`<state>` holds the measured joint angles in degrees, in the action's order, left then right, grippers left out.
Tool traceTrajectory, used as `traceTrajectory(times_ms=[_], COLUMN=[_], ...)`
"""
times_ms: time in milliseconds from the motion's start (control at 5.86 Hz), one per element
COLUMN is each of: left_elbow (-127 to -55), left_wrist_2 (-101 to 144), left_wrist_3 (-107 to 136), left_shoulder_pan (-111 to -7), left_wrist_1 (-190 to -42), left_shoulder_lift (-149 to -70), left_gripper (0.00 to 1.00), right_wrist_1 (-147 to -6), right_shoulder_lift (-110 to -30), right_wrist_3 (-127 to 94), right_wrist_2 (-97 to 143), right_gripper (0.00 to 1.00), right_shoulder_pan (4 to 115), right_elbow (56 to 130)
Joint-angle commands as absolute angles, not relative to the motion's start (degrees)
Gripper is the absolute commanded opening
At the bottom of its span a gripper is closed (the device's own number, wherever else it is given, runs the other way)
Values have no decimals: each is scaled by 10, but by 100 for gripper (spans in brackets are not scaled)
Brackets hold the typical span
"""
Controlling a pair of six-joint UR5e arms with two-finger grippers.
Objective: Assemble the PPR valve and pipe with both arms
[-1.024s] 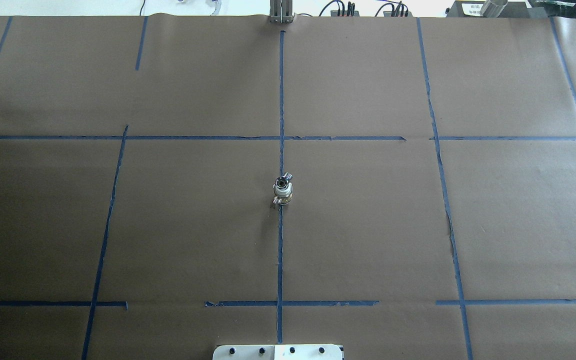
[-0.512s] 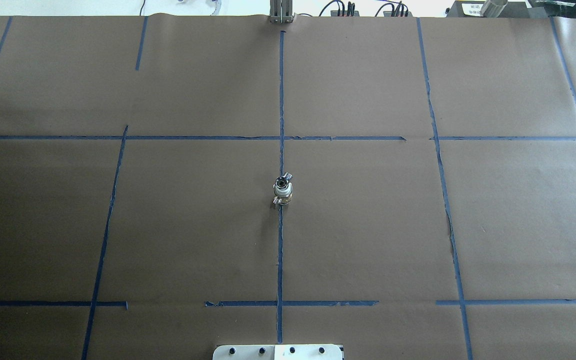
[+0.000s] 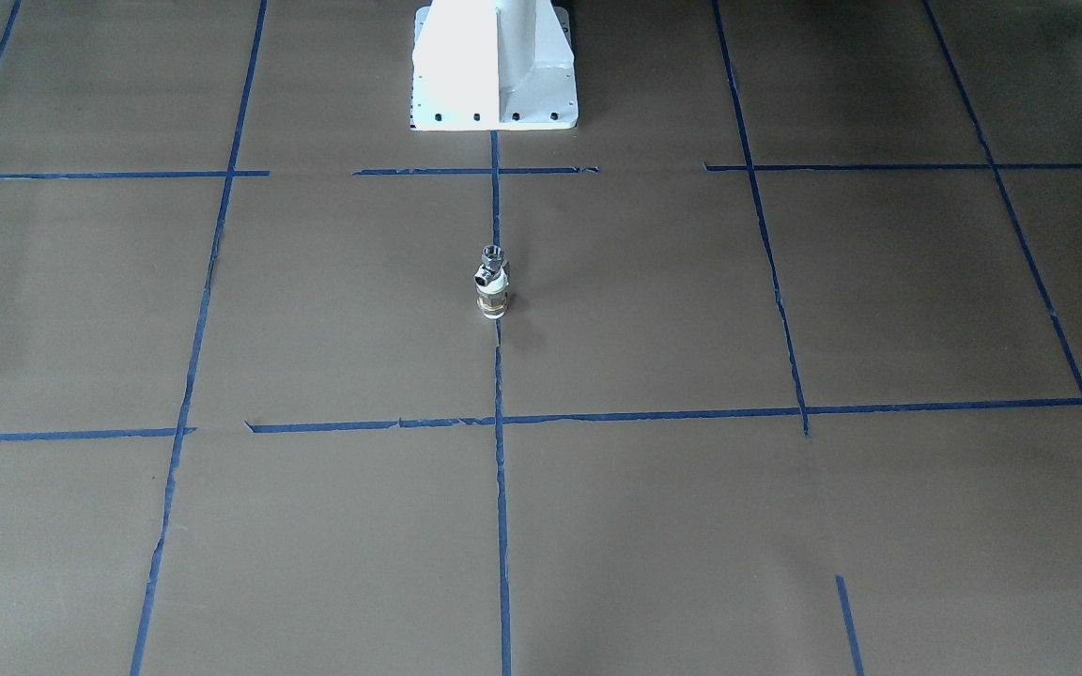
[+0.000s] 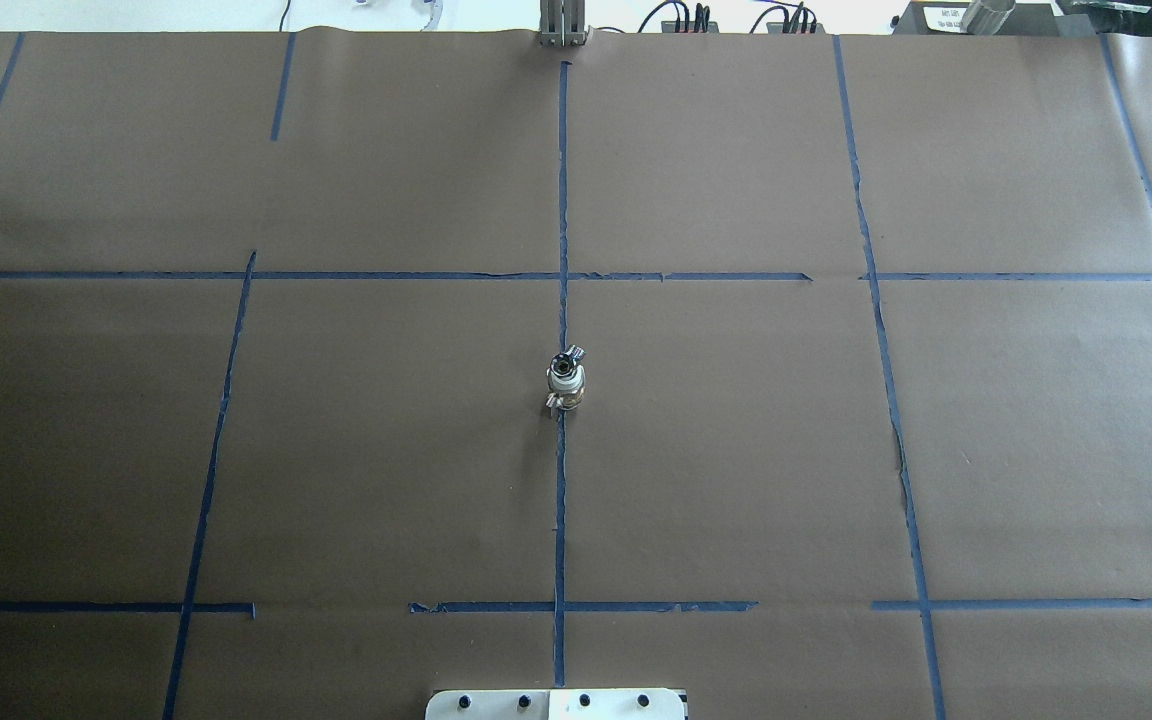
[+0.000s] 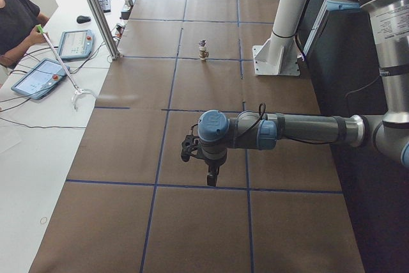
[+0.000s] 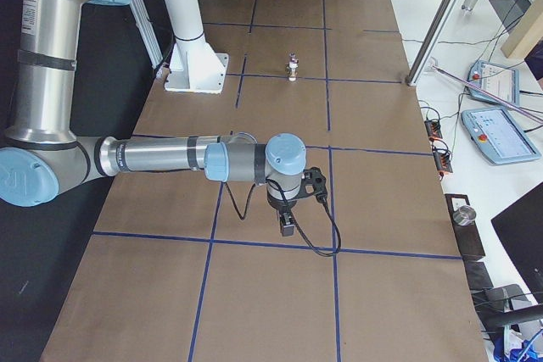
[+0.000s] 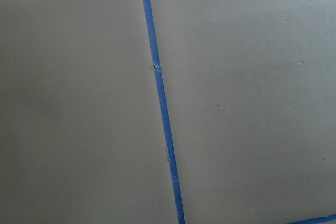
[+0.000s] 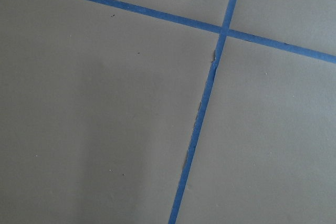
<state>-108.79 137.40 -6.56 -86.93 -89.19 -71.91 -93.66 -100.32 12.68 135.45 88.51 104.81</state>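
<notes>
worktop (image 4: 736,450): brown paper under a blue tape grid (image 4: 386,275) | left arm (image 5: 300,129), right arm (image 6: 161,157): seen only in side views, cut off at frame edges | left fingers (image 5: 210,177), right fingers (image 6: 288,228): point down over the paper, grip cannot be told | valve (image 4: 565,380): upright on centre tape line (image 4: 560,500), well apart from both, too small for detail

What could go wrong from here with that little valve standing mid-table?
The valve stands upright on a narrow base, so a glancing touch could topple it. The left gripper and right gripper both hang far from it at opposite ends of the table; converging on one small part, they might collide.
</notes>
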Motion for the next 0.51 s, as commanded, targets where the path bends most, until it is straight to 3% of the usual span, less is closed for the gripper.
traceTrajectory(times_ms=[0, 341], left_elbow=[-1080, -1084], left_wrist_2=[1373, 1372], left_wrist_3=[-66, -67], left_shoulder_pan=[-870, -870], left_wrist_1=[-888, -888], left_shoulder_lift=[-717, -716], left_gripper=[100, 100], right_wrist_1=[-935, -934], right_shoulder_lift=[-1004, -1004], right_wrist_3=[127, 127], right_wrist_2=[1358, 1363], right_gripper=[100, 100], right_shoulder_pan=[885, 885], right_elbow=[1039, 1033])
